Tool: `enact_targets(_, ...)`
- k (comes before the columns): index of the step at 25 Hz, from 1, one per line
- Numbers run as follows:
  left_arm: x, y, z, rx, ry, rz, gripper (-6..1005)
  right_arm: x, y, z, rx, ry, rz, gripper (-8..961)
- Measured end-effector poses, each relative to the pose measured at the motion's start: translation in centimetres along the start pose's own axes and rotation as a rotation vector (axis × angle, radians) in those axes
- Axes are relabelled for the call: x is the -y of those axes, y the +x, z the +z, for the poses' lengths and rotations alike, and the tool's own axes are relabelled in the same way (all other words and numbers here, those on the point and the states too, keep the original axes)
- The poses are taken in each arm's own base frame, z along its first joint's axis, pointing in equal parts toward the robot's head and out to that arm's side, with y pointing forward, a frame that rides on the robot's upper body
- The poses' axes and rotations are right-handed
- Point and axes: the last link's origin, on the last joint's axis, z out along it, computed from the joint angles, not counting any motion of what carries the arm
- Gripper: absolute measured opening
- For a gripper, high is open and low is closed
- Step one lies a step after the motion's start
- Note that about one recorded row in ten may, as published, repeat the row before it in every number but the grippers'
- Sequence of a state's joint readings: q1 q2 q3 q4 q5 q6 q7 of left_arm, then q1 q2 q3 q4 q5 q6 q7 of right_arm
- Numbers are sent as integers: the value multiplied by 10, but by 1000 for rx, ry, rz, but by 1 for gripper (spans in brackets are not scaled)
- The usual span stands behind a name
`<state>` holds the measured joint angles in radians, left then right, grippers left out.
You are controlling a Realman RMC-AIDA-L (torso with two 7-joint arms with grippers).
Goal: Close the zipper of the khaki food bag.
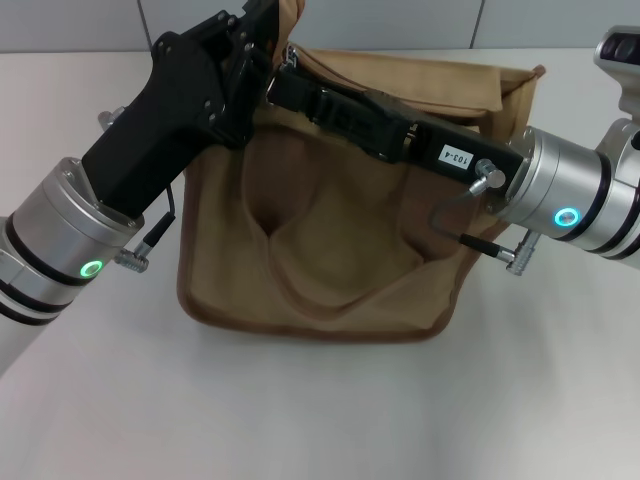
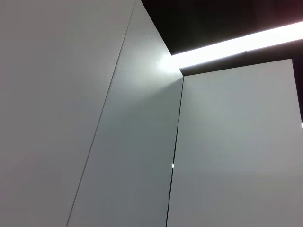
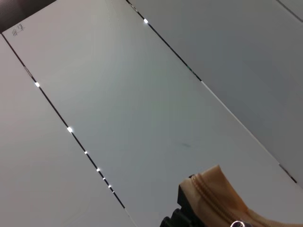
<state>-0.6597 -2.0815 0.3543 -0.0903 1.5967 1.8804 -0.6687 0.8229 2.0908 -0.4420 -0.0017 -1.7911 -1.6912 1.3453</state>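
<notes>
The khaki food bag (image 1: 330, 250) stands on the white table in the head view, its front side sagging inward. My left gripper (image 1: 262, 40) is at the bag's far left top corner, shut on a tuft of tan fabric (image 1: 290, 15) that sticks up above it. My right gripper (image 1: 285, 88) reaches across the bag's top from the right and ends just beside the left one. The right wrist view shows the zipper (image 3: 210, 189) as a raised tan tape with teeth, and its silver pull tab (image 3: 236, 223) at the frame's edge. The left wrist view shows only wall panels, a strip light and dark ceiling.
The white table (image 1: 320, 420) spreads around the bag, with a grey panelled wall (image 1: 420, 20) behind it. Both arms' silver wrist rings (image 1: 560, 195) with lights, green on the left and blue on the right, hang close over the bag's sides.
</notes>
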Motion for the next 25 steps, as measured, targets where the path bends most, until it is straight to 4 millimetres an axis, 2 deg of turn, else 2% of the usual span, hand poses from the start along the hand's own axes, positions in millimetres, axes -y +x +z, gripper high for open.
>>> enact_targets(6, 0, 0, 0, 0, 0, 0, 110, 1, 1, -2, 11, 11, -39, 186)
enact_targets(16, 0, 0, -1, -1, 8, 0, 112, 1, 3, -9, 23, 30, -41, 2)
enact_targets(25, 1, 1, -4, -1, 13, 6, 113, 1, 2, -18, 35, 41, -36, 3)
